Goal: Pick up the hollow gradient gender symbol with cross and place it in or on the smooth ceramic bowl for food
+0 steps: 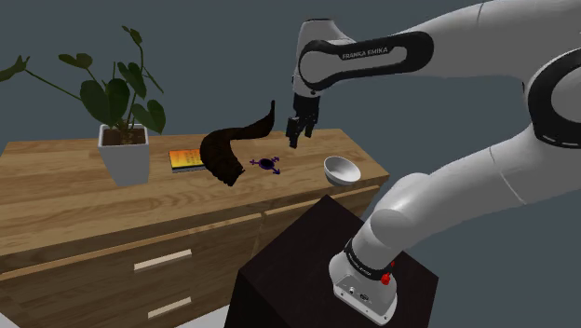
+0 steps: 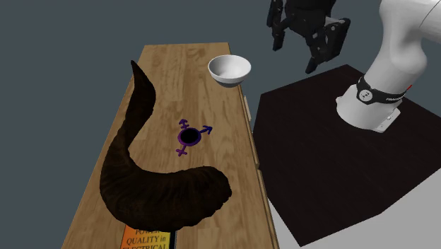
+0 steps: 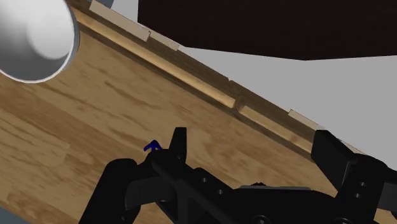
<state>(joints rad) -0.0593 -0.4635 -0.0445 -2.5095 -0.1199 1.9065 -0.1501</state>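
Observation:
The gender symbol (image 1: pixel 267 165) is a small purple-to-blue ring with an arrow and crosses. It lies flat on the wooden dresser top (image 1: pixel 56 200) beside a big dark horn. In the second exterior view the symbol (image 2: pixel 191 134) lies apart from the white bowl (image 2: pixel 229 70), which stands near the dresser's end. My black gripper (image 1: pixel 296 130) hangs open and empty in the air, above the dresser between the symbol and the bowl (image 1: pixel 342 170). In the wrist view the gripper (image 3: pixel 254 149) has its fingers wide apart. A blue tip of the symbol (image 3: pixel 151 146) peeks out beside one finger, and the bowl (image 3: pixel 35 38) is farther off.
A large curved dark horn (image 2: pixel 155 184) lies along the dresser, close to the symbol. To the left of it in the shoulder view are a book (image 1: pixel 186 159) and a potted plant (image 1: pixel 124 140) in a white pot. The dark stand (image 2: pixel 339 141) sits next to the dresser's front edge.

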